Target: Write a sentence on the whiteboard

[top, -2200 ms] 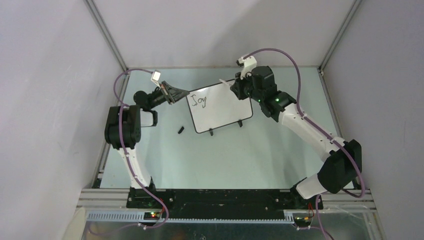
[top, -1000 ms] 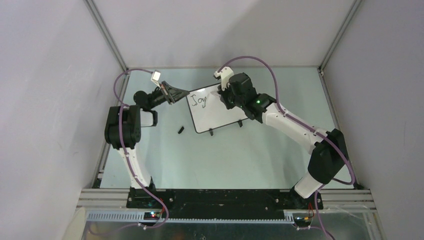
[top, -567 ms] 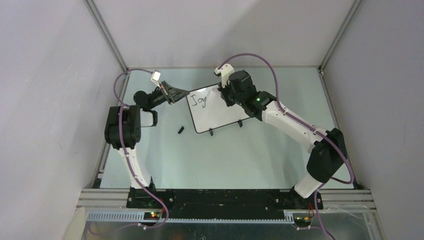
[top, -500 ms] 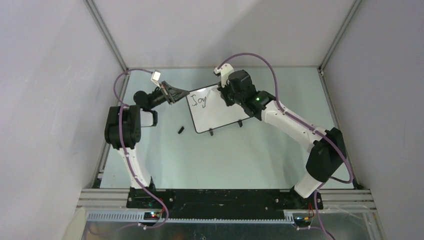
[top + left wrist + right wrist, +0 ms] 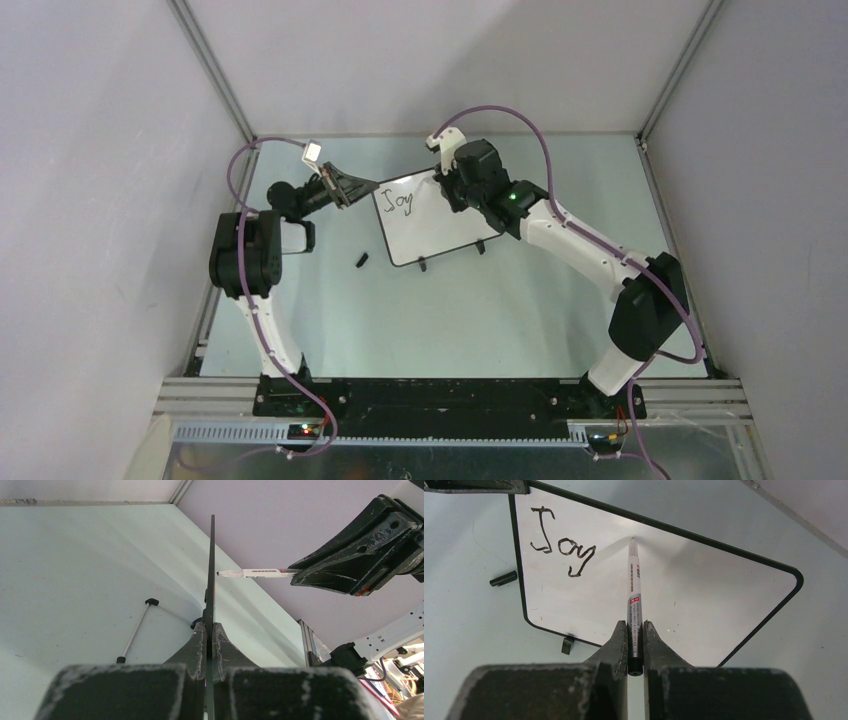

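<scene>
Overhead, a far corner of the whiteboard point(image 5: 440, 228) is hidden by the right gripper point(image 5: 447, 187); edge-on from the left wrist, its face is unseen.

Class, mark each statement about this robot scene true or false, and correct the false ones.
1. The whiteboard carries just one word, "Joy". True.
2. The left claw stands open, clear of the board. False: it is shut on the whiteboard's edge.
3. The right claw grips a marker pen. True.
4. The pen is capped. False: its tip is bare, and a small black cap lies on the table beside the board.
</scene>
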